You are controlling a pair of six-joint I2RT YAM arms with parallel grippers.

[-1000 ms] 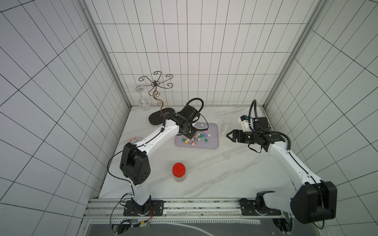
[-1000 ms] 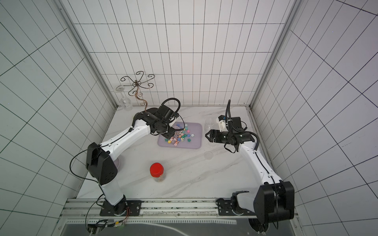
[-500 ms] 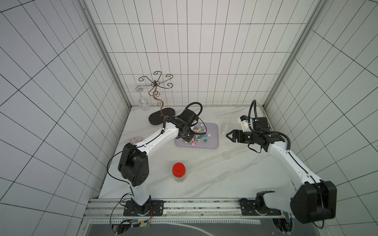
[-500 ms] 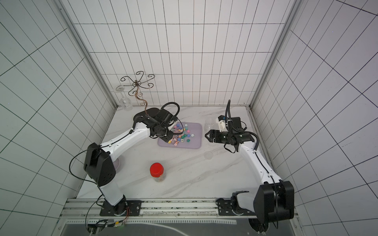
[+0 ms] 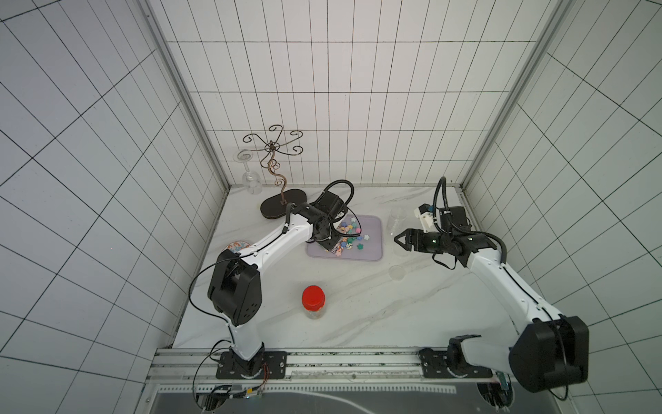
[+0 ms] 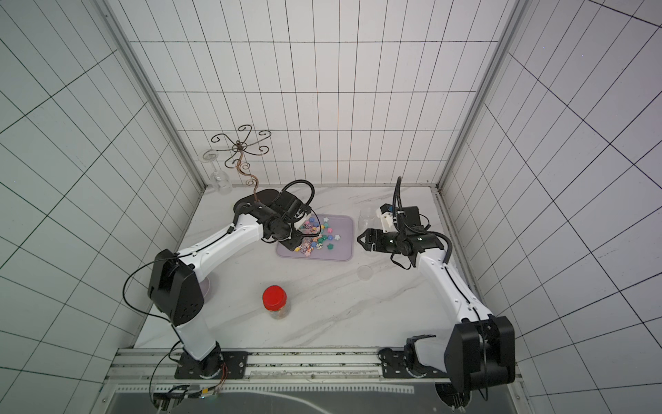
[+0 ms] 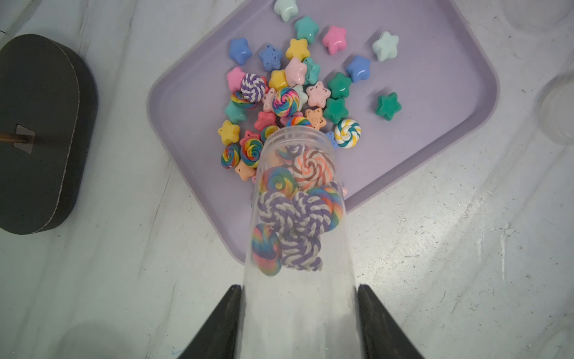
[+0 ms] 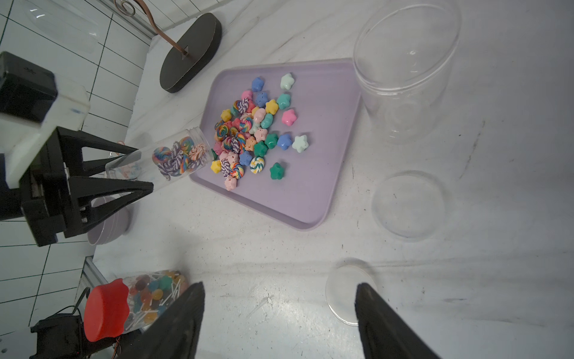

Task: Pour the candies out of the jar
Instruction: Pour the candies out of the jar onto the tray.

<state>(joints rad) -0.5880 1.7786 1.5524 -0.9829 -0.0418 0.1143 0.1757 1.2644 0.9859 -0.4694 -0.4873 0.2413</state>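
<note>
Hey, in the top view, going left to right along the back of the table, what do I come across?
Wine glass → black stand base → purple tray → empty clear jar. The left tool and its tilted jar overlap the tray, so they're left out.

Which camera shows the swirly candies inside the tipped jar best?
The left wrist view: it looks along the tilted jar, so the swirl candies inside look big. The right wrist view shows them smaller, sideways. Both top views show only tiny specks.
</note>
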